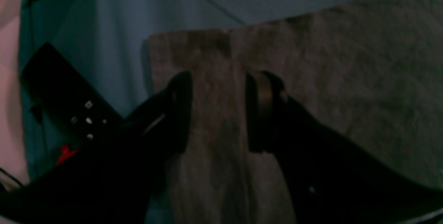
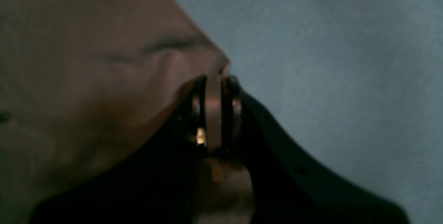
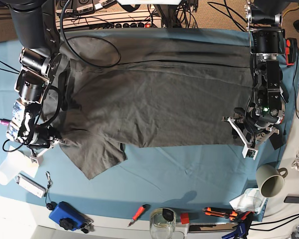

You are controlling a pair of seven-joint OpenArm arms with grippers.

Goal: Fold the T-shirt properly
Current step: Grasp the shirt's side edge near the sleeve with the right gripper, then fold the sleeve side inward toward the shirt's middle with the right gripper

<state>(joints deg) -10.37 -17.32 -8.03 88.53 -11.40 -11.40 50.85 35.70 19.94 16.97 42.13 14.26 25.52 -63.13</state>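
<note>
The T-shirt (image 3: 164, 104) lies spread on the teal cloth (image 3: 189, 169), dark grey and wrinkled, with one sleeve sticking out at the lower left. My right gripper (image 3: 58, 141) is at the shirt's left edge. In the right wrist view this gripper (image 2: 214, 78) is shut on a raised fold of the T-shirt (image 2: 86, 61). My left gripper (image 3: 239, 135) is at the shirt's right edge. In the left wrist view it (image 1: 218, 78) stands open over a corner of the T-shirt (image 1: 328, 61), and fabric shows between the fingers.
A mug (image 3: 270, 180) stands at the lower right, beyond the cloth. Along the front edge are a glass jar (image 3: 162, 219), a red screwdriver (image 3: 138, 213) and a blue device (image 3: 67, 215). Cables (image 3: 114, 20) run along the back. White items (image 3: 10, 172) lie at the left.
</note>
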